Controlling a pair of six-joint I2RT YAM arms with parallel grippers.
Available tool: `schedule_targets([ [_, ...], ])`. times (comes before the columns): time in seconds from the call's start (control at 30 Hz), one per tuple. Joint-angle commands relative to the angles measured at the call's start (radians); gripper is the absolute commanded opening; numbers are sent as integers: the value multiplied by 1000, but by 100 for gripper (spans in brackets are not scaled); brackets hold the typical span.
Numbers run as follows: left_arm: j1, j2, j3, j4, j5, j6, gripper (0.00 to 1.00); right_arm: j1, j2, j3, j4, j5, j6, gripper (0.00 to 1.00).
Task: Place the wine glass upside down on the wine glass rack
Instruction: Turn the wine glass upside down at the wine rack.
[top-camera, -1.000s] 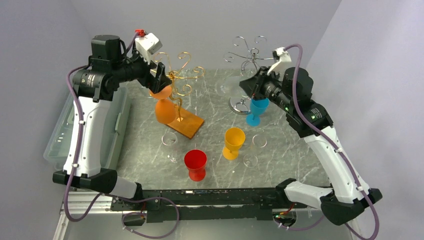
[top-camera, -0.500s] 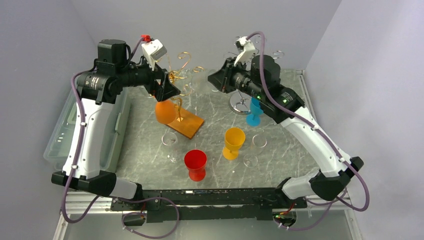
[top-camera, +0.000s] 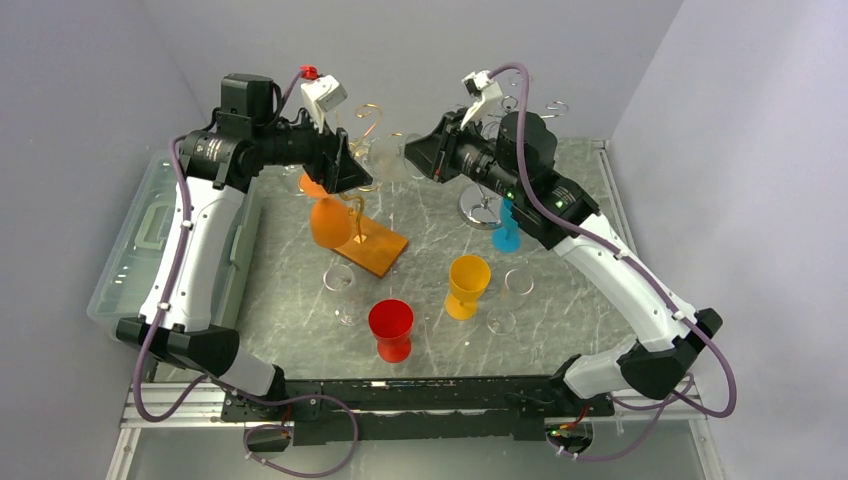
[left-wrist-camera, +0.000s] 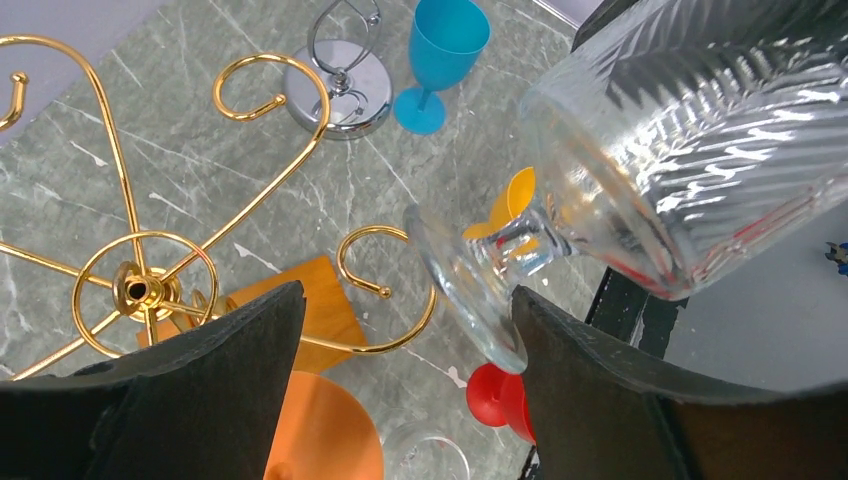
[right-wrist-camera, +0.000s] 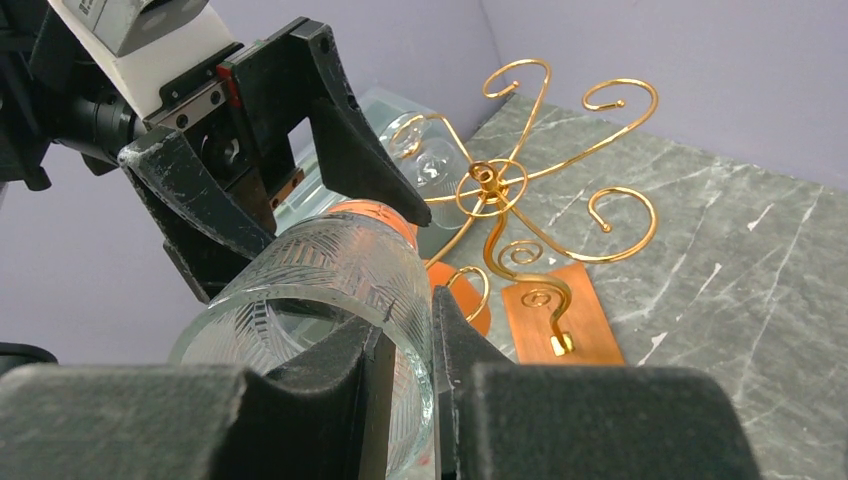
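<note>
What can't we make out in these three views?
Top view: glass barely shows between left claw and right claw; clear and small.
Left wrist: glass rim cut off by the frame edge.
Right wrist: stem and foot hidden behind the bowl; left claw's contact unclear.

Grey marbled table (top-camera: 425, 228), plain lavender walls (top-camera: 420, 40) around

Clear ribbed wine glass (left-wrist-camera: 660, 150) aloft, tipped on side, rim wall pinched in my right gripper (right-wrist-camera: 410, 320). Foot points toward gold rack (left-wrist-camera: 140, 290). Rack upright, curled hooks spread; glass not yet hung.
</note>
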Motion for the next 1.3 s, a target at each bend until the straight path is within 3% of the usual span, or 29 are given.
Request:
schedule_targets([
  [0.0,-5,-6,37,59,15,-15,78,9,-40,-23,188,-96,42,0],
  [0.13,-5,-10,30,66,19,5,61,14,-48,-63,234,-129,57,0],
  [0.3,-5,-1,45,44,-1,65,16,25,-70,-117,281,-146,54,0],
  [0.37,-5,-3,58,46,-35,95,2,25,-71,-118,274,-154,45,7],
  [0.43,-5,-13,63,60,-64,123,0,25,-79,-121,250,-155,39,17],
  [0.6,-5,-41,79,88,-118,253,0,21,-143,-153,154,-135,-20,56],
  [0.73,-5,-75,56,117,-167,402,0,-6,-200,-141,24,-143,-87,98],
  [1.0,-7,-182,-19,241,-107,627,0,-98,-234,-71,-45,-264,-98,100],
  [1.27,-21,-320,-190,377,-19,862,0,-6,-51,64,-49,-364,-89,100],
])
